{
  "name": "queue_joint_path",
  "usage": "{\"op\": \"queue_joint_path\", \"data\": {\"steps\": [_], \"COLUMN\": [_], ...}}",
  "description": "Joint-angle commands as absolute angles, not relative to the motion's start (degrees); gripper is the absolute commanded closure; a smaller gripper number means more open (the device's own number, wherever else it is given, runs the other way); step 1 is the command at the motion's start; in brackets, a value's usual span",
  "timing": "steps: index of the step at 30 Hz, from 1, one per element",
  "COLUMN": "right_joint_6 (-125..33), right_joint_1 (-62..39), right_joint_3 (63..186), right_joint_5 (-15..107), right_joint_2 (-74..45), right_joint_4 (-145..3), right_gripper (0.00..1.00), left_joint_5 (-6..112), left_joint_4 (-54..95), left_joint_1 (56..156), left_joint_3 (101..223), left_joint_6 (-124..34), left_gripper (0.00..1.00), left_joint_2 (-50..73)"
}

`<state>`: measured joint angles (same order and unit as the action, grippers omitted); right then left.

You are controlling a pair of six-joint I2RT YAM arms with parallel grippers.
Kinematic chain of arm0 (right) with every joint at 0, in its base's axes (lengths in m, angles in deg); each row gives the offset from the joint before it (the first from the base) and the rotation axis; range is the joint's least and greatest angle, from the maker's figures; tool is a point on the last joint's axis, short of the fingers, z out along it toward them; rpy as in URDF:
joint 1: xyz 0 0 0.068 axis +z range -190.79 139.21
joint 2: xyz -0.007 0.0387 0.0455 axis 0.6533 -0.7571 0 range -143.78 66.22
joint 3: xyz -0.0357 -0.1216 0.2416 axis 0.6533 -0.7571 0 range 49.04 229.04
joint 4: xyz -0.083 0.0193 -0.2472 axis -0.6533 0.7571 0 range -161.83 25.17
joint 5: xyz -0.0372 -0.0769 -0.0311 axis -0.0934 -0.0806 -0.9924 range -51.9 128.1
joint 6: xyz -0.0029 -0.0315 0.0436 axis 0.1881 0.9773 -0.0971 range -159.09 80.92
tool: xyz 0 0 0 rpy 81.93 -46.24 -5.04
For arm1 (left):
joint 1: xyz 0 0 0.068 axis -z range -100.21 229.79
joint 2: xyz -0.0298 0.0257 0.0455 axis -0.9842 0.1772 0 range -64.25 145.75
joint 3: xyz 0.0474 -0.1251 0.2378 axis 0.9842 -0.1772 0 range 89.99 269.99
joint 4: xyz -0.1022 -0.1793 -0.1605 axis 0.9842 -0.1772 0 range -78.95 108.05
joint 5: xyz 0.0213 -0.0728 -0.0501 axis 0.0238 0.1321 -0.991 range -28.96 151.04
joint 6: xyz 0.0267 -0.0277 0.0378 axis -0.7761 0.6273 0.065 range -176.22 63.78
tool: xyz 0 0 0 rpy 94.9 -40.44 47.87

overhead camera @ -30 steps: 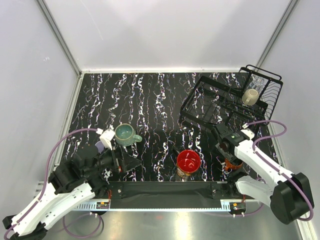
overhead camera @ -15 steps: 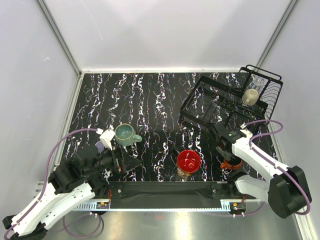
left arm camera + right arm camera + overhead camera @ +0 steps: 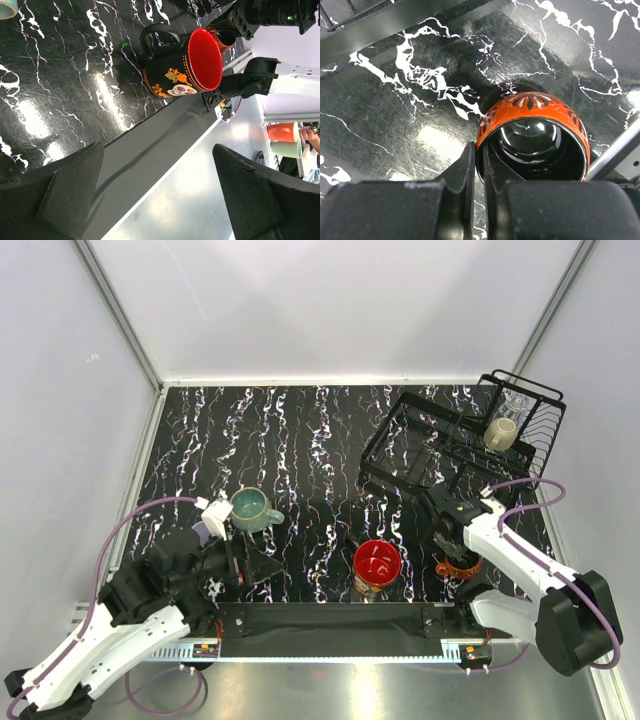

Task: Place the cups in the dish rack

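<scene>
The small orange mug [image 3: 535, 112] stands upright near the table's front right. My right gripper [image 3: 480, 165] is shut on its rim, one finger inside and one outside. From above, that gripper [image 3: 450, 548] covers part of the orange mug [image 3: 457, 568]. The red-inside dark mug [image 3: 377, 564] stands at front centre and also shows in the left wrist view [image 3: 175, 75]. The teal-green mug [image 3: 250, 508] stands just beyond my left gripper [image 3: 252, 566]. This gripper [image 3: 160, 192] is open and empty over the table's front edge. The black wire dish rack [image 3: 420, 440] holds a beige mug [image 3: 501, 433] and a clear glass [image 3: 514, 403].
White walls close in the black marbled table [image 3: 290, 440] on three sides. A black strip [image 3: 330, 618] runs along the front edge between the arm bases. Purple cables [image 3: 525, 485] loop beside both arms.
My right gripper has closed onto the orange mug's rim after shifting slightly left over it. The left arm has hardly moved.
</scene>
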<state>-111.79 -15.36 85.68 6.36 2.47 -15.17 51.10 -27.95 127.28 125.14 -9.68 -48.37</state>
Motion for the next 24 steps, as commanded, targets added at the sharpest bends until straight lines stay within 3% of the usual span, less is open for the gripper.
{"op": "queue_joint_path", "data": {"steps": [1, 17, 24], "right_joint_6": [-109.24, -93.14, -93.84], "right_joint_1": [-15.65, -14.95, -4.08], "right_joint_3": [88.59, 86.92, 93.15], "right_joint_5": [7.69, 30.89, 29.68], "right_joint_2": [2.67, 26.83, 26.15], "right_joint_4": [-14.53, -30.87, -34.65], "right_gripper": [1.00, 1.00, 1.00], "left_joint_5": [49.70, 40.74, 39.33], "left_joint_4": [-25.90, -14.13, -10.70], "left_joint_1": [127.52, 127.43, 127.43], "left_joint_3": [127.08, 127.34, 129.18], "left_joint_6": [-9.99, -4.81, -3.31], "left_gripper": [0.02, 0.02, 0.02], "left_joint_2": [-47.38, -39.48, -36.40]}}
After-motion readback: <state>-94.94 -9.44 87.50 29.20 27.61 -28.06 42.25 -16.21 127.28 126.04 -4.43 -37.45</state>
